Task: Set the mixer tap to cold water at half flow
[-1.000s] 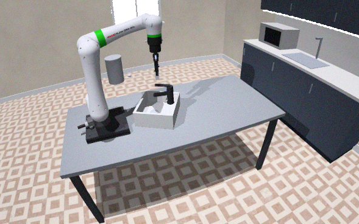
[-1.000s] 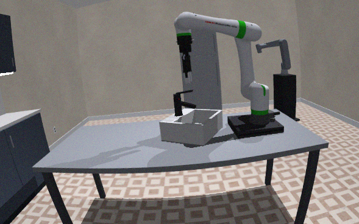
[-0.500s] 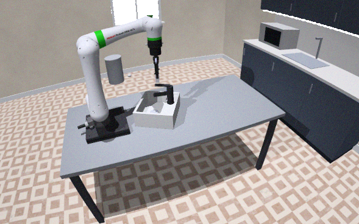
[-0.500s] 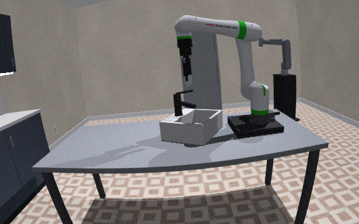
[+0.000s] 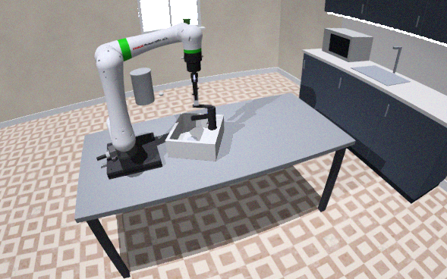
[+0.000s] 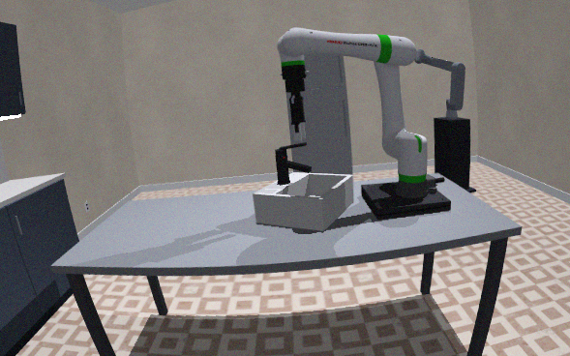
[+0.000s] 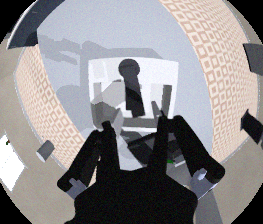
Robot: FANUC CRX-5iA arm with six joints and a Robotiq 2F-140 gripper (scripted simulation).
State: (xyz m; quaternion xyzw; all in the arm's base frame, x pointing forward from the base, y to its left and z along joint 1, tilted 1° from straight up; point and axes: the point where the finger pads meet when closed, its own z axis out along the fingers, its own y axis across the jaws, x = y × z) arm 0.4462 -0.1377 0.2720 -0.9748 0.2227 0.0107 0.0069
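A black mixer tap [image 5: 211, 118] stands at the far rim of a white basin [image 5: 195, 138] on the grey table. Its lever [image 5: 203, 106] lies low and points out over the basin, above the spout [image 5: 199, 117]. No red dot shows on the tap body in the exterior view. My gripper [image 5: 195, 101] hangs straight down just above the lever's free end, apart from it, fingers partly open with nothing between them. In the wrist view the fingers frame the tap and lever [image 7: 132, 90] below. The gap also shows in the exterior view [image 6: 298, 130].
The arm's black base plate [image 5: 132, 157] sits on the table left of the basin. A grey cylinder [image 5: 142, 86] stands behind the arm. A kitchen counter with a microwave [image 5: 347, 43] and sink runs along the right wall.
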